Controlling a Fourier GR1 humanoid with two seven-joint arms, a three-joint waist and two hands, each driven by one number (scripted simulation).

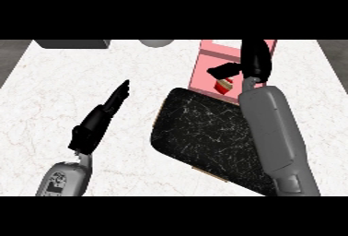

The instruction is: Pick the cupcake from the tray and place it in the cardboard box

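Head view: right hand (pixel 253 60) hangs over the pink cardboard box (pixel 216 53), fingers straight, thumb spread, nothing held. Cupcake (pixel 224 85) sits inside the box at its near end, just below the thumb, apart from it. Black tray (pixel 204 133) lies on the white table (pixel 81 92), touching the box's near edge. Left hand (pixel 102 120) rests open left of the tray, well apart, holding nothing. Grey block (pixel 71 44) and grey round thing (pixel 156 43) sit left of the box.
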